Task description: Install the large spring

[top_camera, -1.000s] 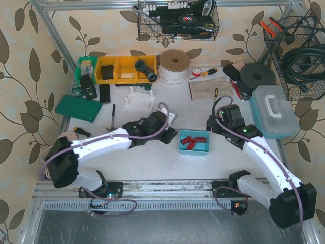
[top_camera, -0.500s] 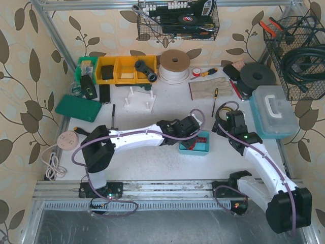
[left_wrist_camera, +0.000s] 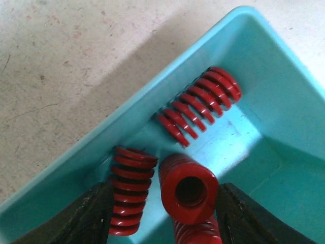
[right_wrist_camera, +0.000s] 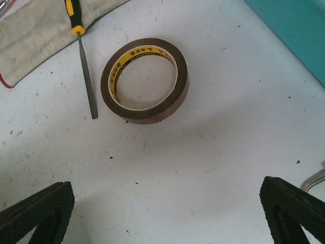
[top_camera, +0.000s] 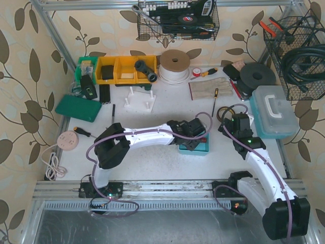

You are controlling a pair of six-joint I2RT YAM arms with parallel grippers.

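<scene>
In the left wrist view a teal tray (left_wrist_camera: 264,101) holds several red coil springs. A thick large spring (left_wrist_camera: 189,189) stands on end, its bore facing the camera. A thinner spring (left_wrist_camera: 127,190) stands to its left and another (left_wrist_camera: 198,104) lies behind. My left gripper (left_wrist_camera: 167,206) is open, down in the tray, with both standing springs between its fingers. In the top view it (top_camera: 194,136) sits over the tray (top_camera: 193,151). My right gripper (right_wrist_camera: 167,213) is open wide and empty above bare table, also seen in the top view (top_camera: 231,119).
A brown tape roll (right_wrist_camera: 144,81) and a yellow-handled screwdriver (right_wrist_camera: 84,66) lie just beyond my right gripper. A white peg stand (top_camera: 138,99) stands at the back centre. A teal case (top_camera: 274,112) is at the right; yellow bins (top_camera: 124,68) are at the back.
My left arm has swung right from the table's middle and lowered its gripper into the teal tray. My right gripper has shifted slightly right.
</scene>
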